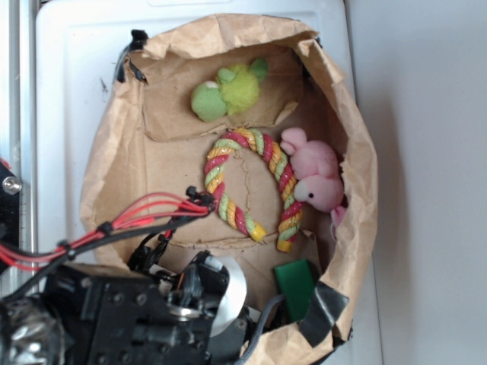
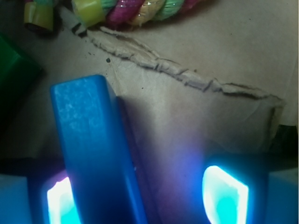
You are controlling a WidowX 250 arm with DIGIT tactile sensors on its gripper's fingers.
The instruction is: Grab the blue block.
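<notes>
Just below the rope ring (image 2: 135,11), the blue block (image 2: 96,154) stands between the spread fingers of the gripper (image 2: 147,196), against the left one, not clamped, beside the green block (image 2: 14,79)

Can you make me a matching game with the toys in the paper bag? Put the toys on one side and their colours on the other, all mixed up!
Toys:
1. block between the gripper fingers, seen by the wrist camera
2. plush bunny
3. block in the bag's near corner
4. rope ring

Colours:
A. pink
B. striped red, yellow and green
C. bright blue
D. dark green

Pairs: 1-C, 2-A, 3-D, 4-B
</notes>
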